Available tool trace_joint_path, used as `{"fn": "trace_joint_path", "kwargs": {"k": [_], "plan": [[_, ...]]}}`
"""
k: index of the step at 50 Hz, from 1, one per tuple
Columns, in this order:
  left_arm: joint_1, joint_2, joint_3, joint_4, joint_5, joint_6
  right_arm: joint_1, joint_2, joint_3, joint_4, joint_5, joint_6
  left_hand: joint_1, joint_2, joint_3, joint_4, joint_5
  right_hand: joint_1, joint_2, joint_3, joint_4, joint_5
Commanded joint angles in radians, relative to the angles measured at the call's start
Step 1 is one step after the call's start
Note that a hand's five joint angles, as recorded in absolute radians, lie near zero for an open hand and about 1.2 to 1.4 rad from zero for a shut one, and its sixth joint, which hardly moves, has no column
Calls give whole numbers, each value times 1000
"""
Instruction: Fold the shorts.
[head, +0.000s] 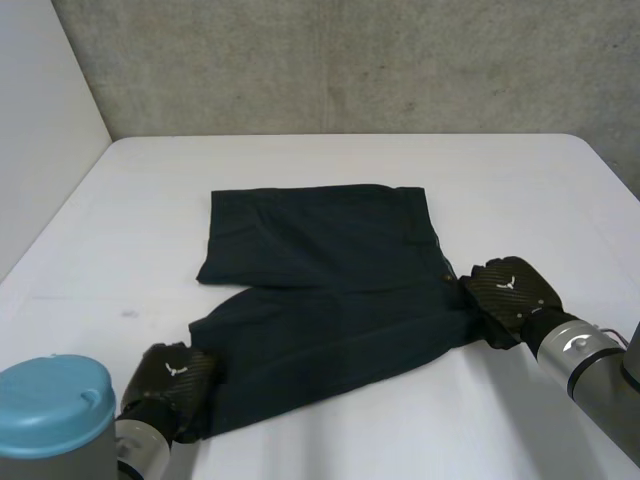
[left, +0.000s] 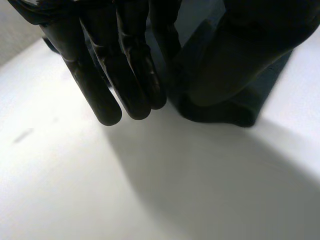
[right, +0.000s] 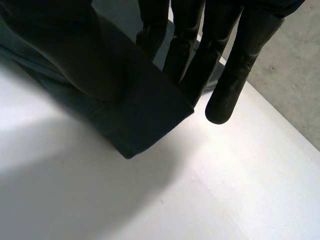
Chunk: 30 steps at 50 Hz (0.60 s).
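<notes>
Head view: you've got the dark, thin-fabric shorts (head: 320, 270) lying flat in the middle of the white table (head: 500, 180), far half laid square, near half angled toward your left arm. Your left hand (head: 172, 378) sits at the near left corner of the shorts, and your right hand (head: 510, 288) is at the right edge, touching the cloth. The left arm's light-blue cap (head: 50, 405) is near the left hand. A grey concrete wall (head: 350, 60) stands behind the table. Left wrist view: the black fingers (left: 125, 85) point down at the table, and a folded cloth edge is clamped between them and the thumb (left: 260, 35). Right wrist view: the thumb (right: 55, 45) presses on top of a cloth corner with the fingers (right: 230, 75) behind it, so this hand is pinching the shorts too.
</notes>
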Motion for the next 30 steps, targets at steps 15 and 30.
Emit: {"fn": "trace_joint_path", "kwargs": {"k": [15,30], "plan": [[-28,500,71,-599,99,20,-19,-392,-38,836,28,-283,593,226,232,224,233,450,226,237,208,265],[-17,296,-4,-297,119,-87,-5,-343,-31,617,23,-54,-454,-821,-816,-824,-815,450,226,237,208,265]]}}
